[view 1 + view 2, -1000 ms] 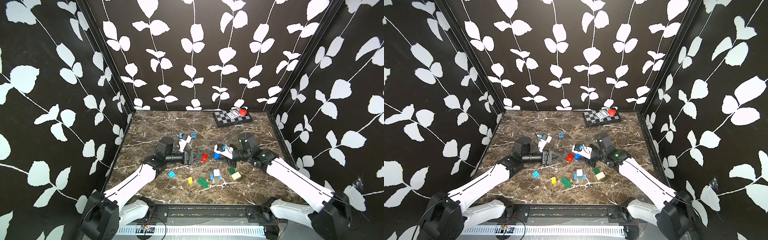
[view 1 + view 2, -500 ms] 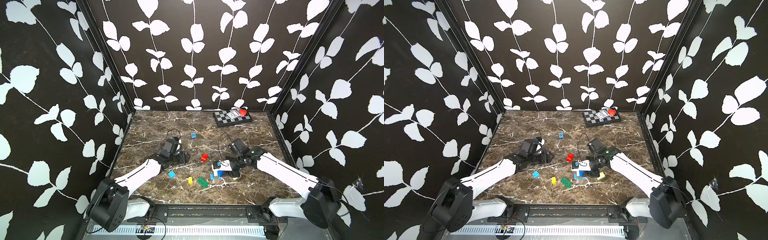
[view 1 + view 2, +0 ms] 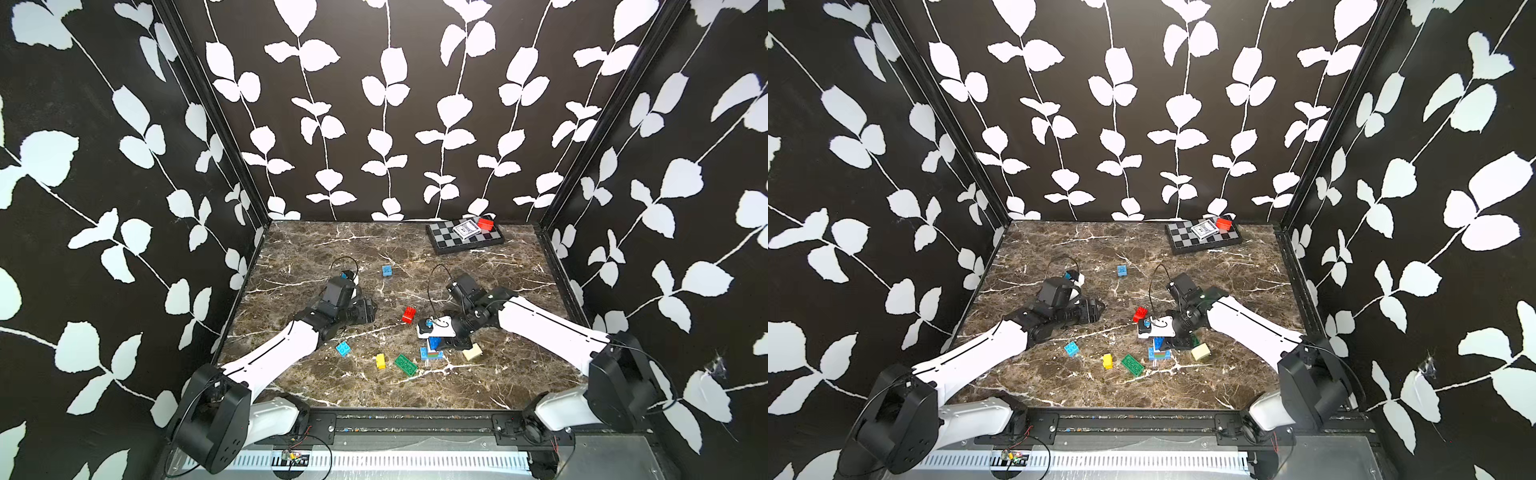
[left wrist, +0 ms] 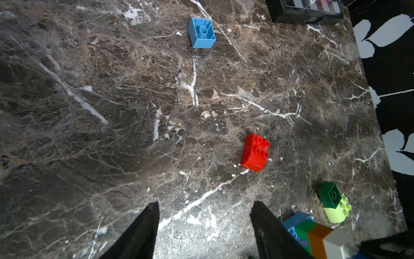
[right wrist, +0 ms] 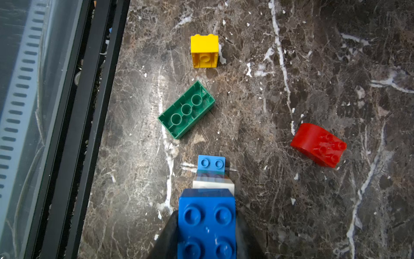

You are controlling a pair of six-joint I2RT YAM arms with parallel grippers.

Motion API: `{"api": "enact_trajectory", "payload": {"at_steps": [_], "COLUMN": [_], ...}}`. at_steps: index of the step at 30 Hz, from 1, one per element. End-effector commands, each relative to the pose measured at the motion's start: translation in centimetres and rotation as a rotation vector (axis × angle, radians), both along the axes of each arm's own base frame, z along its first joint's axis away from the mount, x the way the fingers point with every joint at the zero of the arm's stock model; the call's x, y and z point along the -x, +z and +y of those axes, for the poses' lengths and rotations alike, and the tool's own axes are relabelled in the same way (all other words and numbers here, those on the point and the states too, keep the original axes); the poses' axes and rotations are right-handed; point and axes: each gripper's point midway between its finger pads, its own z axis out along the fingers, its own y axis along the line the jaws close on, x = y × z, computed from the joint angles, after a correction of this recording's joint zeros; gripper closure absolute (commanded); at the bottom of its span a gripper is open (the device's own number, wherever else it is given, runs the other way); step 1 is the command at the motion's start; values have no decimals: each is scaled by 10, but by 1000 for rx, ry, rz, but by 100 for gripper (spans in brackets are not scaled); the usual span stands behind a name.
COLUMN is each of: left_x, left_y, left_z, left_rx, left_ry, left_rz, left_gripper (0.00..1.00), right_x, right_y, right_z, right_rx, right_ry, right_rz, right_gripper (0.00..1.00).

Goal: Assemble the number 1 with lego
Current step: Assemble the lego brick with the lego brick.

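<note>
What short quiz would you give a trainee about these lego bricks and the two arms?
1. True or false: the right gripper is shut on a blue brick.
2. How does the long green brick lie? A studs up, B hollow side up, C standing on end.
3. What does the left gripper hold?
Key: 1 true; 2 B; 3 nothing, it is open.

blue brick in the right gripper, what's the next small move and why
Probably press the blue brick straight down. The right gripper is shut on it directly over the white brick topping the stack, and the blurred seam between them does not show whether the studs have seated.
</note>
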Motion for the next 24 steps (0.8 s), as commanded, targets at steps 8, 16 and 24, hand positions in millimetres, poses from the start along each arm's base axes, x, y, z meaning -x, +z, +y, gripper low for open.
{"api": "enact_trajectory", "payload": {"at_steps": [8,16,24], "left_x": [-3,-4,-4], "left_y": [4,3,2], "left_z": [2,1,2], "left_rx": [2,-1,-1], "left_ry": [1,-2,-2], "left_rz": [-31,-32,-33], "left_gripper": [32,33,33], "right_x": [-7,3,9], "right_y": [1,-14,-27], "right_z": [5,-8,-19], "right_rx": [9,80,137], "right_ry": [10,10,26], "right_rz": [-10,36,52], "right_gripper": [86,87,88]}}
